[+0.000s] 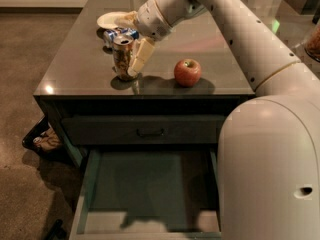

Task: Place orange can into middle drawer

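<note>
The orange can (121, 58) stands upright on the desk (75, 69), near the front edge and left of centre, with its silver top facing up. The claw (133, 66) is down at the can, its pale body lying against the can's right side and staying well above the desk surface. The claw is wide open and does not yet have hold of the can. The arm (240, 29) runs from the claw up and to the right across the desk, then curves down to the large pale robot body (270, 169) that fills the lower right of the view. A red apple (187, 72) sits on the desk to the right of the can, apart from both the can and the claw. A blue-and-white can (119, 33) is just behind the orange can, and a pale plate (109, 20) lies farther back, near the rear left of the desk. Below the desk top, the top drawer (100, 131) is closed and carries a small dark bar handle (150, 132). The middle drawer (150, 184) beneath it is pulled out toward the camera; its dark grey-green floor is visible and its pale front rim runs along the bottom edge of the view. The can is not in this drawer. A dark object (42, 139) lies on the floor to the left of the desk.
</note>
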Controlling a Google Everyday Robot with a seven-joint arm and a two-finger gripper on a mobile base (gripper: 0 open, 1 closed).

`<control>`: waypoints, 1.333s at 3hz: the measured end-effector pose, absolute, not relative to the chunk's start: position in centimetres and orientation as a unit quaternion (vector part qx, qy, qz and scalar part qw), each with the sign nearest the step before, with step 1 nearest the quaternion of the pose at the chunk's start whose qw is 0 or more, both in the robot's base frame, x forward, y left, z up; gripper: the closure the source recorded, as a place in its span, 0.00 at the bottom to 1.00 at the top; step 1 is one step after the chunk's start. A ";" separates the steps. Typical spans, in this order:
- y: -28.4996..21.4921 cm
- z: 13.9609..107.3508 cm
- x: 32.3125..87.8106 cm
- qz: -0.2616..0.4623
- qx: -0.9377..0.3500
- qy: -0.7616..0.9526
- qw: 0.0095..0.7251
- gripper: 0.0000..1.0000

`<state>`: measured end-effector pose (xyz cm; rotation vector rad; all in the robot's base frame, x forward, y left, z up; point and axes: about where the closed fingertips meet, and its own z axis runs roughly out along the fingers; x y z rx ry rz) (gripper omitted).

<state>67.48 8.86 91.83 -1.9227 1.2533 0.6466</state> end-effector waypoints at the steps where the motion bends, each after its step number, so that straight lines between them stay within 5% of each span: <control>1: 8.9 91.8 67.5 0.252 -0.749 0.488 0.370 0.18; 3: 8.9 91.8 67.5 0.252 -0.749 0.488 0.370 0.64; 4: 8.9 91.8 67.5 0.252 -0.749 0.488 0.370 0.96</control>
